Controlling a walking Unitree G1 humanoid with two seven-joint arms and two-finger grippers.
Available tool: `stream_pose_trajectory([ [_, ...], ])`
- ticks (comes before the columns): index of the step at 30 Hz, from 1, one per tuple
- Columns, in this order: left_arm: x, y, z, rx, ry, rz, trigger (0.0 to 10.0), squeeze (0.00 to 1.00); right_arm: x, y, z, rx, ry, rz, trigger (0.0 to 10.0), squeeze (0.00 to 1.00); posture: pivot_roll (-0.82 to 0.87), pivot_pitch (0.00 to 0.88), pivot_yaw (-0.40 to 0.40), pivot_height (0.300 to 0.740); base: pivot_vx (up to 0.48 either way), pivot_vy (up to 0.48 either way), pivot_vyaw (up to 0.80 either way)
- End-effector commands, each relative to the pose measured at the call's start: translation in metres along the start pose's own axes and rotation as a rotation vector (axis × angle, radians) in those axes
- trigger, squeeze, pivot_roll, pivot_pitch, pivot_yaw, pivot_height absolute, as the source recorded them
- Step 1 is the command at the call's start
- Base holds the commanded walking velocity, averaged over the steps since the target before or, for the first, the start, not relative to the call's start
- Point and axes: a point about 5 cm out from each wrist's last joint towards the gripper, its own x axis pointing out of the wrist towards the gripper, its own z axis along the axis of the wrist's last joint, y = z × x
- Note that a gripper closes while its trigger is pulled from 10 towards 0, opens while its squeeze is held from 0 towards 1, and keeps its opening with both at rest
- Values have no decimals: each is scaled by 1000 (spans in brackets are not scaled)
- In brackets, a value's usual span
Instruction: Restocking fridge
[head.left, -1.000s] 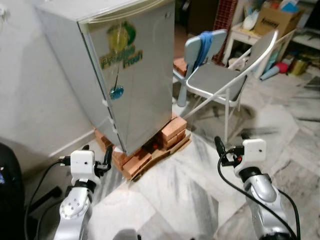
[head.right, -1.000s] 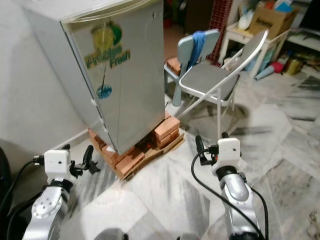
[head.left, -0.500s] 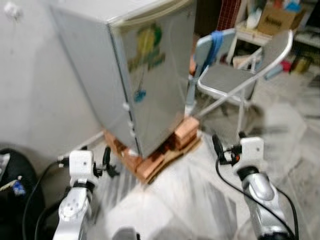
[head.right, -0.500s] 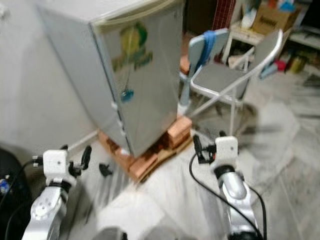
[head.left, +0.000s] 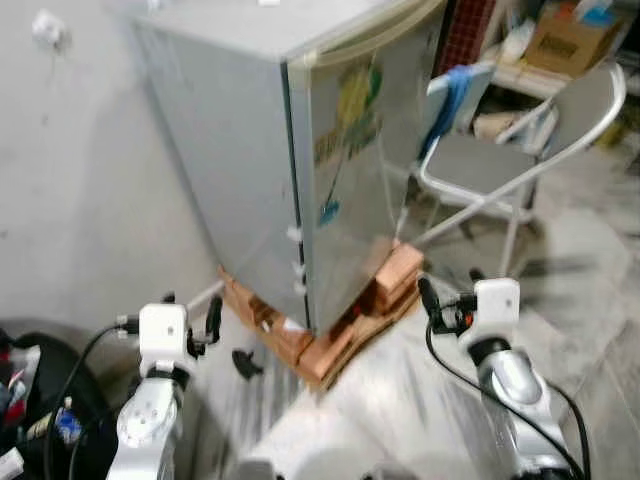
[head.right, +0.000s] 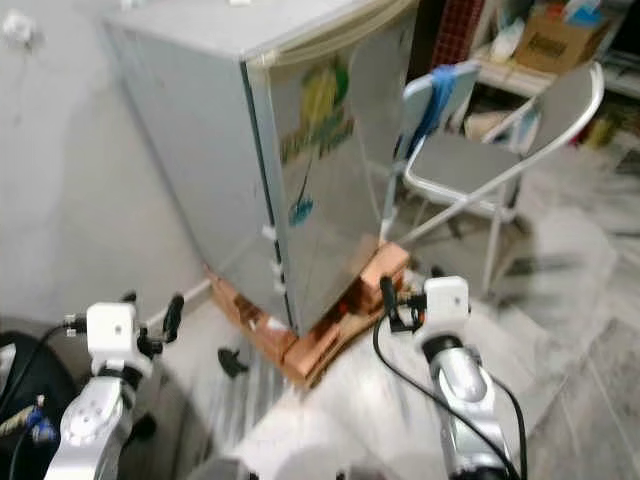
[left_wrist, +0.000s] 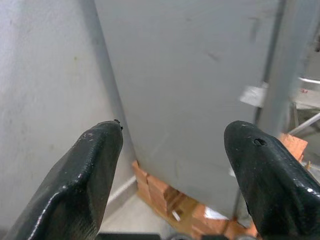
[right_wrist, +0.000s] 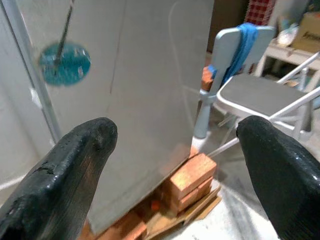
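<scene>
The fridge (head.left: 330, 170) stood shut on bricks (head.left: 330, 350) against the wall, dead ahead of us, its tall door between our arms; our left end effector (head.left: 190, 315) and right end effector (head.left: 445, 300) hung spread and empty, the right nearer the door's right edge

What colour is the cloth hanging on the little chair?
Blue. The cloth shows best in the right wrist view, draped over the chair's back.

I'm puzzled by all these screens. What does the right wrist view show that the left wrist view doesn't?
The right wrist view has the fridge's door front with its round blue sticker, and a little chair with a blue cloth. The left wrist view has the fridge's plain grey side against the wall. Both show open black fingers and the bricks under the fridge.
</scene>
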Motion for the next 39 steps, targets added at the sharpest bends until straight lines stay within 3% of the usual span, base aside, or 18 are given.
stream_pose_trajectory([
  [1,0,9,2,25,-5,20,10000,0,4,7,4,8,-17,21,10000,0,76,0,22,740,244,412,0],
  [8,1,6,2,24,-9,8,10000,0,5,8,3,7,-6,29,10000,0,82,0,17,740,176,396,-229],
  [39,-1,-7,5,-23,-28,-94,10000,0,9,14,2,9,-2,48,10000,0,84,0,21,740,0,0,-800],
])
